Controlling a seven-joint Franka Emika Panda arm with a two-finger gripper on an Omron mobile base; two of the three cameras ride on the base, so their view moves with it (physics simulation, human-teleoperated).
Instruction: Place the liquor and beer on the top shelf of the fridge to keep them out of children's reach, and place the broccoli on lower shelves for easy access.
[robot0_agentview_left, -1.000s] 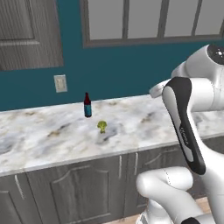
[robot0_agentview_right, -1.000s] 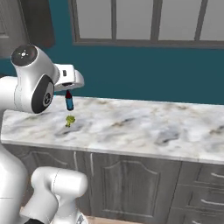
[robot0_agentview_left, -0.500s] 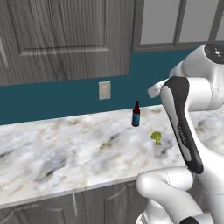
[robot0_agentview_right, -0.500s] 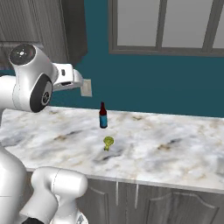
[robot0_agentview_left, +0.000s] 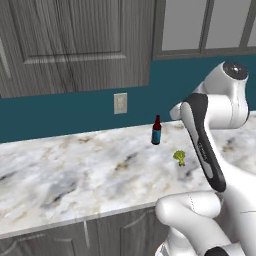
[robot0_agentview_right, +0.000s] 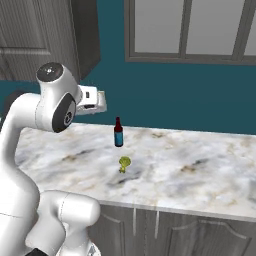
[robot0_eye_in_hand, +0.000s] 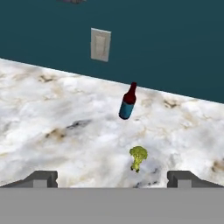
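On the marble bench (robot0_agentview_left: 75, 175) are the beer (robot0_agentview_left: 156, 131) and, just nearer me, the broccoli (robot0_agentview_left: 180, 158); my jaws gape wide, empty.

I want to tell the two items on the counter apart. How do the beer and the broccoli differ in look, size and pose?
The beer is a dark red-brown bottle with a blue label band; the broccoli is a yellow-green floret. The beer is clearly taller than the broccoli. The beer is nearer the wall, the broccoli nearer the counter's front edge. The beer stands upright and the broccoli lies on its side, apart on the marble counter, untouched by the claw.
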